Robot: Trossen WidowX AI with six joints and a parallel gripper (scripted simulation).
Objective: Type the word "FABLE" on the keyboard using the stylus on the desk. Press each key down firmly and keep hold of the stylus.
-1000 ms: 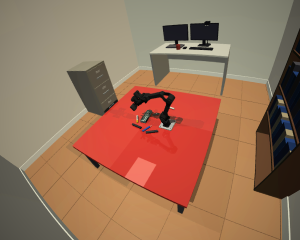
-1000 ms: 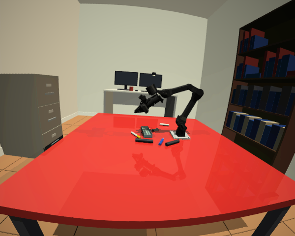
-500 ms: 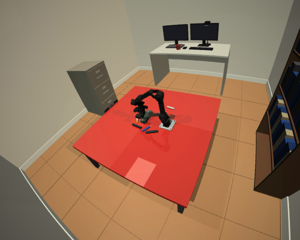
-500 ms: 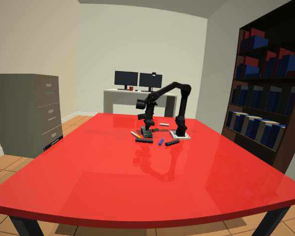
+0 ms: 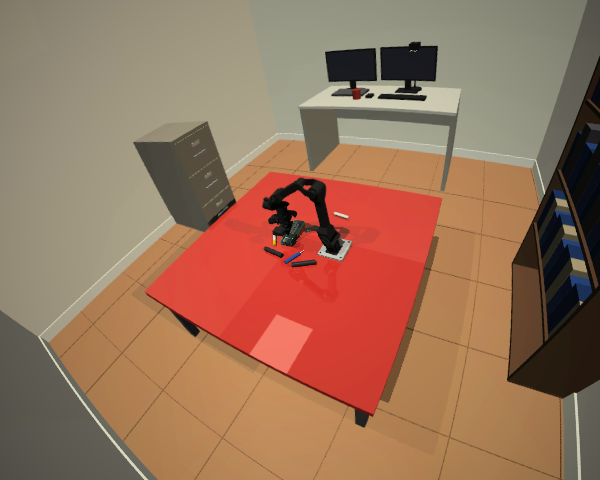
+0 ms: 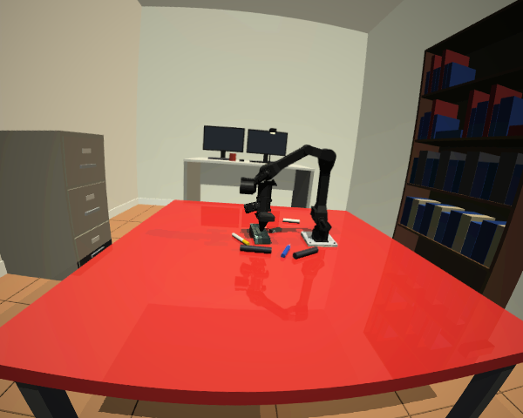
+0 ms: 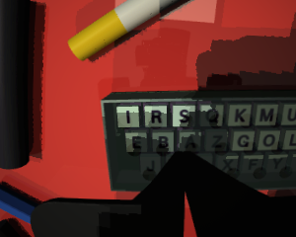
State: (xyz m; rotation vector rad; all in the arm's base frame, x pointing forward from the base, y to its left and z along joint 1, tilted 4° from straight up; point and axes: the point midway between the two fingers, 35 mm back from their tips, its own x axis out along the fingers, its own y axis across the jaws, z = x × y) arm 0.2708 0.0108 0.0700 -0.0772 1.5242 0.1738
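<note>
The small dark keyboard [image 5: 290, 240] [image 6: 260, 239] [image 7: 242, 117] lies left of the arm's base in the top and exterior views. In the wrist view, I, R, S, Q, K, M and U show in its top row, with E, B, A, Z, G, O and L below. My gripper [image 6: 263, 228] [image 7: 182, 159] is shut and empty, pointing down over the keyboard, just below A in the wrist view. It hides part of the lowest row. A blue pen-like tool [image 5: 292, 257] [image 6: 285, 251] [image 7: 12, 202], with a thin pale tip, lies on the table. Which tool is the stylus is not certain.
A yellow-and-white marker [image 5: 274, 239] [image 6: 240, 238] [image 7: 109, 34] lies beside the keyboard. Two black rods lie nearby, one left [image 5: 273, 252] [image 6: 255, 249] [image 7: 11, 89] and one right [image 5: 304, 263] [image 6: 305, 252]. A white stick [image 5: 341, 215] [image 6: 291, 220] lies behind. A small dark object [image 6: 275, 230] sits near the keyboard.
</note>
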